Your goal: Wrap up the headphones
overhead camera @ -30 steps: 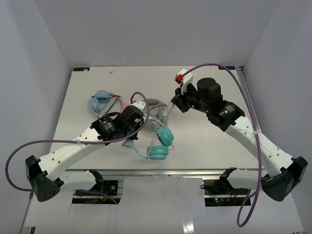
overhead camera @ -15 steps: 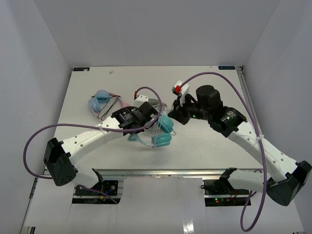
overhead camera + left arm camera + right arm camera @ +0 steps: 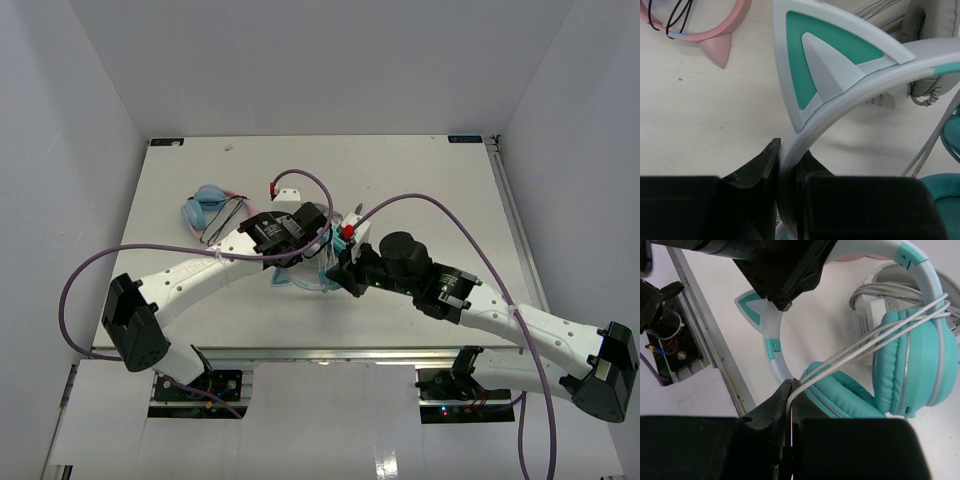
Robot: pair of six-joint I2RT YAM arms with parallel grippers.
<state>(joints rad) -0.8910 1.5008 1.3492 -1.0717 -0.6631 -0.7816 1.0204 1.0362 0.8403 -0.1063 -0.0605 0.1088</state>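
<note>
Both arms reach inward and meet mid-table (image 3: 420, 190). The left arm angles in from the near-left corner, its left gripper (image 3: 787, 155) clamped on the headband (image 3: 865, 97) of the headphones (image 3: 840, 390), just beside a cat-ear point. The right arm lies low from near-right, with the right gripper (image 3: 791, 390) pinched shut on the whitish cable (image 3: 865, 347). That cable crosses an ear cup (image 3: 920, 365). We see the headphones held between the grippers.
</note>
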